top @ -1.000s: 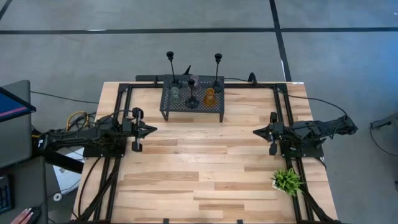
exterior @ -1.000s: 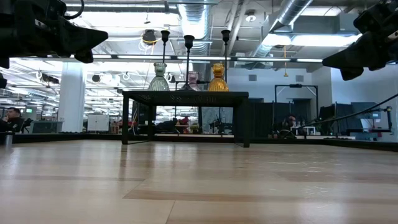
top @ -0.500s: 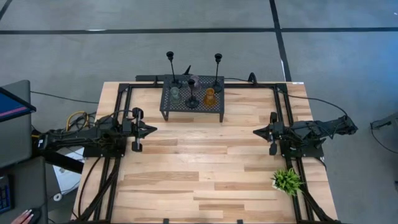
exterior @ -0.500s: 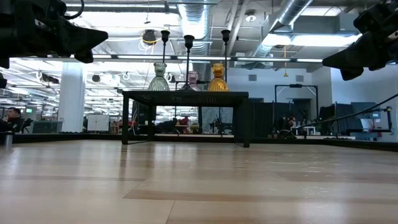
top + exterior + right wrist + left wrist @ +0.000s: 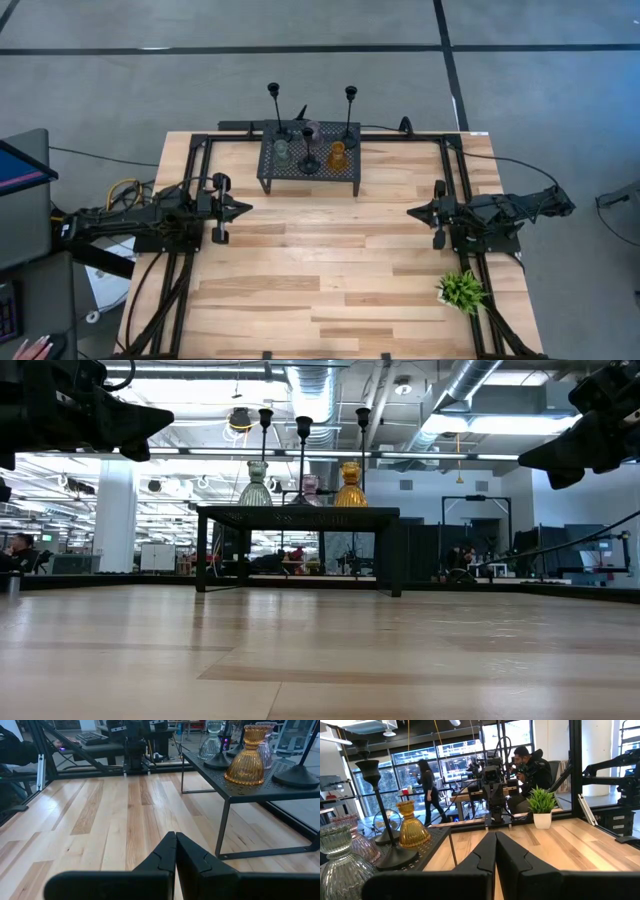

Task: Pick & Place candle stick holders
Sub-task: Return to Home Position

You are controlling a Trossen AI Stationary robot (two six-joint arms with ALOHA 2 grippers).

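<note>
black perforated rack (image 5: 310,178) at the far edge of the wood table (image 5: 330,285) carries 3 slim black holders (image 5: 309,165) plus grey-green holder (image 5: 282,152), pink holder (image 5: 312,130) & amber holder (image 5: 338,154). left gripper (image 5: 246,208) & right gripper (image 5: 411,212) hang near the table's sides, well apart from the rack, fingers pressed together, empty.

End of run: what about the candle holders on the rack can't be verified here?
- Three slim black holders: low view, bases hidden by the black perforated rack's top.
- Pink glass holder: low view, partly behind the middle stem.
- Grey-green glass holder: left wrist view, cut by the edge.
- Left gripper, right gripper: shut, waiting at table sides.
</note>
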